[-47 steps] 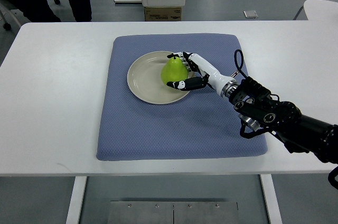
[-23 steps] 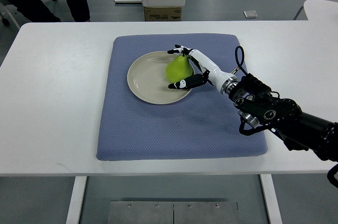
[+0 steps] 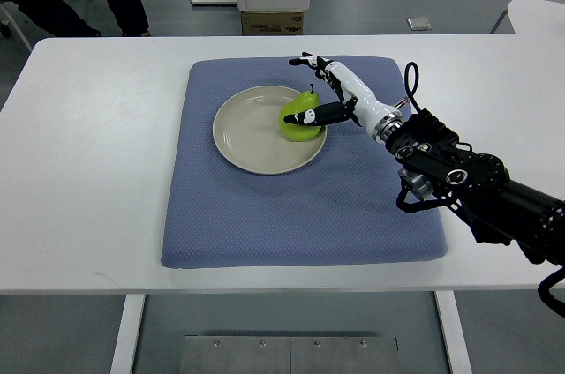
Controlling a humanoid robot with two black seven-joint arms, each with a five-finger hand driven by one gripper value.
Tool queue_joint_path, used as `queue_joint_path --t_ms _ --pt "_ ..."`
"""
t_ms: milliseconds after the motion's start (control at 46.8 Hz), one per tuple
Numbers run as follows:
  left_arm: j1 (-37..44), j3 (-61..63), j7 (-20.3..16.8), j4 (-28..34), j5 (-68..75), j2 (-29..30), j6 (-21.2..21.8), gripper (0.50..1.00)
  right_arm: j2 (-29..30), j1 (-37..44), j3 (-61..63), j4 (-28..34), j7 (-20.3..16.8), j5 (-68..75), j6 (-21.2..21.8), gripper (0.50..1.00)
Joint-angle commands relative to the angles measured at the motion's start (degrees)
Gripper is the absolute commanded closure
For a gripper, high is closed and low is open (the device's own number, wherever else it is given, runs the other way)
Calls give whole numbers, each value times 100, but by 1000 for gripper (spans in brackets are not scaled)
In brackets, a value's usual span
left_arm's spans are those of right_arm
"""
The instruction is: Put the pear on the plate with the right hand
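I am drawing my right hand (image 3: 320,92) back, fingers spread wide around the pear (image 3: 301,115), thumb touching it and gripping nothing. The pear is lying on the right rim of the plate (image 3: 243,136), on the blue mat (image 3: 265,206).

pear (image 3: 301,115): 1 | plate (image 3: 247,136): 1 | mat (image 3: 265,215): 1 | hand (image 3: 322,92): 1

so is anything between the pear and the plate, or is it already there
Nothing visible stands in the way. The pear already sits on the plate, at its right edge. The right hand is open around it, with the thumb lying across the pear's front. The blue mat around the plate is bare.
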Motion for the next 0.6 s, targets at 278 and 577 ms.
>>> queue_joint_path --t_ms 278,577 --pt "-4 -7 -2 -1 0 0 1 500 -404 -408 877 10 -4 17 255 500" --pt "4 2 -2 -1 0 0 1 500 -633 -636 1536 19 -135 430 264 500"
